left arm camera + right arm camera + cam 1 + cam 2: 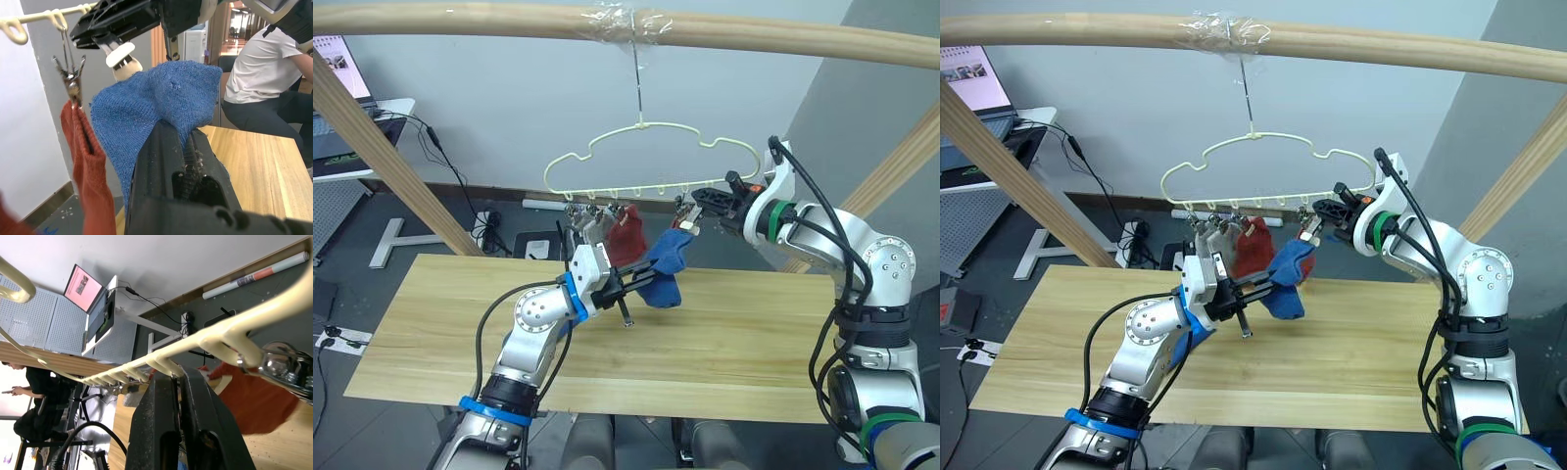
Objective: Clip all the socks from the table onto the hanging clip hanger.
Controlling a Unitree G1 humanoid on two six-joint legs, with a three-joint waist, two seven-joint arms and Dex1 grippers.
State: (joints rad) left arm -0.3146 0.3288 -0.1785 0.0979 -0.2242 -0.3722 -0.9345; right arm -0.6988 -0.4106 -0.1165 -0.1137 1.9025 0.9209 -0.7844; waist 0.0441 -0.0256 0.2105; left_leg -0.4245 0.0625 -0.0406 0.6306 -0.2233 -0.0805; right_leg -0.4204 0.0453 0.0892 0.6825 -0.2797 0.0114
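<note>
Here left end effector grips blue sock beside clip hanger.

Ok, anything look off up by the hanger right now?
Nothing stands out. The clip hanger hangs level, a rust-red sock is clipped on, and the left gripper holds a blue sock up toward the right gripper.

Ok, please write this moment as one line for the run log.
left gripper: shut on blue knit sock | right gripper: at pale yellow-green wire clip hanger | rust-red sock: clipped
</note>
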